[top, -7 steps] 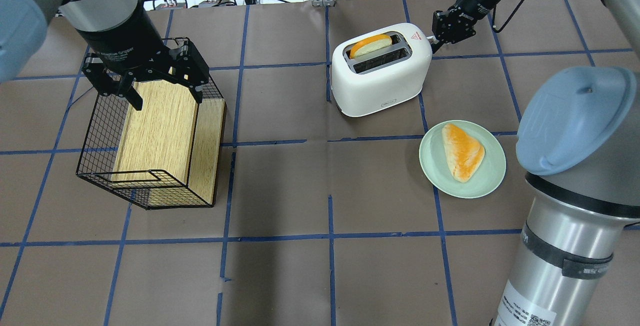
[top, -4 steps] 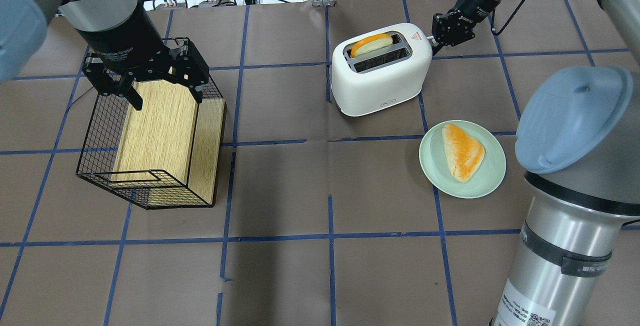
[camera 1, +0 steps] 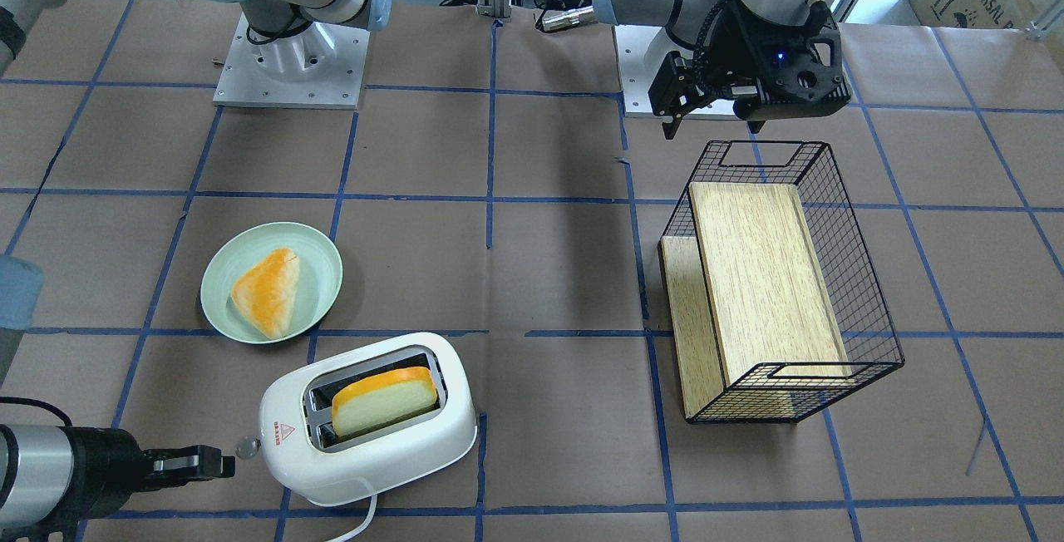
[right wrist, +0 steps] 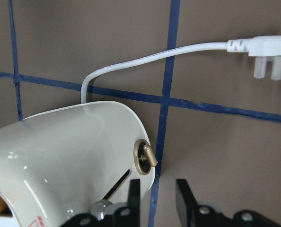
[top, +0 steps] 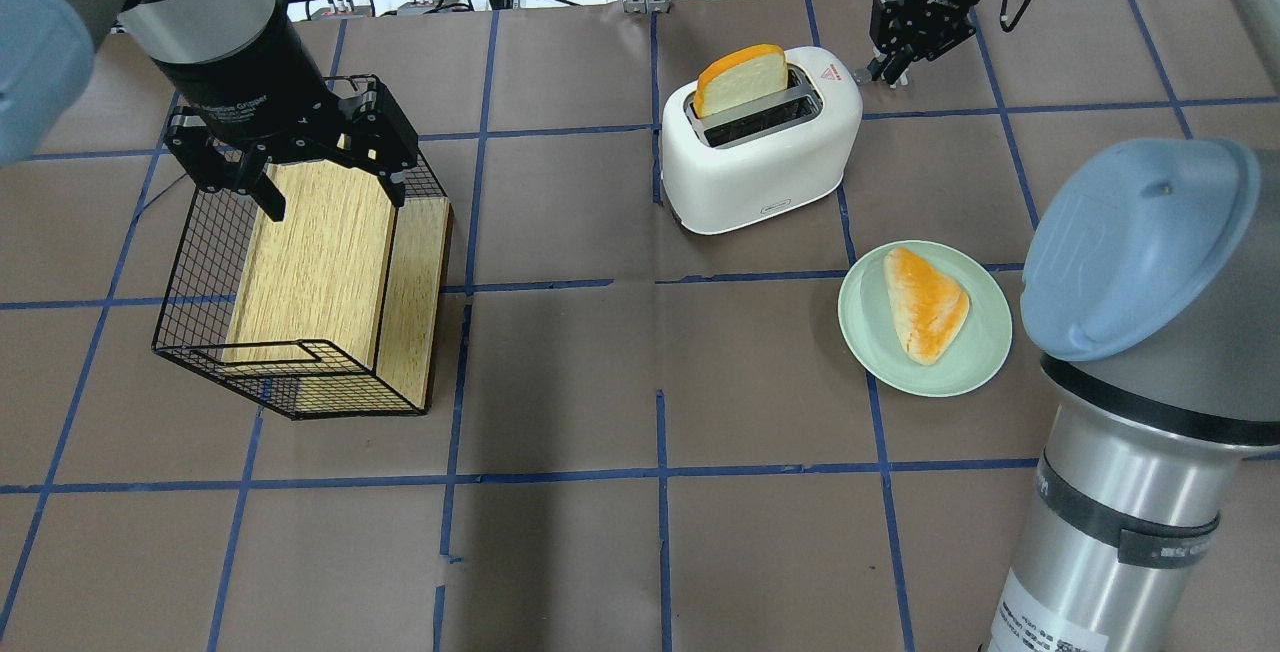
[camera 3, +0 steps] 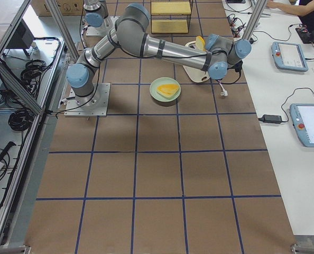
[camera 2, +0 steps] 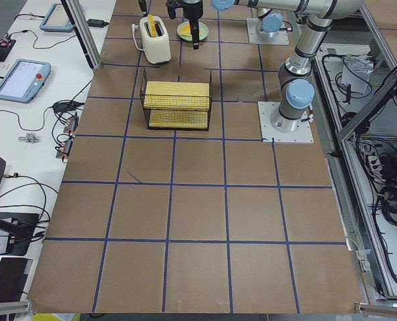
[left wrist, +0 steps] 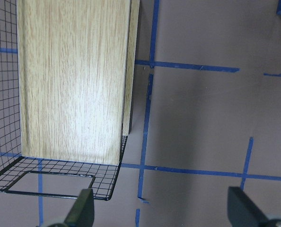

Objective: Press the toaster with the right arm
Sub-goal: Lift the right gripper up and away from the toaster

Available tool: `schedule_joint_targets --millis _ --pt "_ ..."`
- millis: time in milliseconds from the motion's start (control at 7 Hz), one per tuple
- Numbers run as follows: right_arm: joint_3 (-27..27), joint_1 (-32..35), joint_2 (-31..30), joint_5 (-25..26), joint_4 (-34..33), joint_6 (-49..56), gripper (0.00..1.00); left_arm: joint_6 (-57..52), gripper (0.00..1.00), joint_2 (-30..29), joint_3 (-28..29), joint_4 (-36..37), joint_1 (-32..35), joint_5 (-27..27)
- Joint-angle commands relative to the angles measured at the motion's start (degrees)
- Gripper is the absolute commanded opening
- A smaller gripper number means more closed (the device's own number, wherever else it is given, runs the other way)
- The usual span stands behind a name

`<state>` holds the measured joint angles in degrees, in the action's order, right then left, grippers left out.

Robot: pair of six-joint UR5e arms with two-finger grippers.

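A white toaster [top: 760, 147] is showing a red triangle; beside it, orange-crusted bread [top: 926, 303] is lying on a pale green plate [top: 985, 357], brown tabletop [top: 560, 552] wearing blue gridlines.

bright, even light; soft shadows

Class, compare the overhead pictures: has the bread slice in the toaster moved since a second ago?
Yes. The bread slice now stands well above the toaster slot; earlier it sat low inside. The toaster itself has not shifted against the blue tape lines.
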<state>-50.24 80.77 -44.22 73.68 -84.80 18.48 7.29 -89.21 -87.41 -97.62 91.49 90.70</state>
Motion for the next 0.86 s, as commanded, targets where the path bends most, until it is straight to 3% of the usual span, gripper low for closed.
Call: schedule_joint_targets --millis 0,143,286,429,714 --pt "6.09 3.67 -0.34 10.30 -1.67 1.29 1.00 0.00 1.00 0.00 -0.04 -0.02 0.00 0.00" --pt "7.33 5.00 -1.39 14.17 -1.94 2.08 1.00 0.00 1.00 0.00 -0.04 -0.02 0.00 0.00" --pt "6.65 5.88 -5.75 14.38 -0.73 1.74 1.00 0.00 1.00 0.00 -0.04 -0.02 0.00 0.00" --pt "5.68 7.45 -11.01 14.56 6.68 0.96 0.99 0.00 1.00 0.00 -0.04 -0.02 0.00 0.00" --pt "4.63 7.91 -19.29 14.74 14.20 -1.51 0.99 0.00 1.00 0.00 -0.04 -0.02 0.00 0.00"
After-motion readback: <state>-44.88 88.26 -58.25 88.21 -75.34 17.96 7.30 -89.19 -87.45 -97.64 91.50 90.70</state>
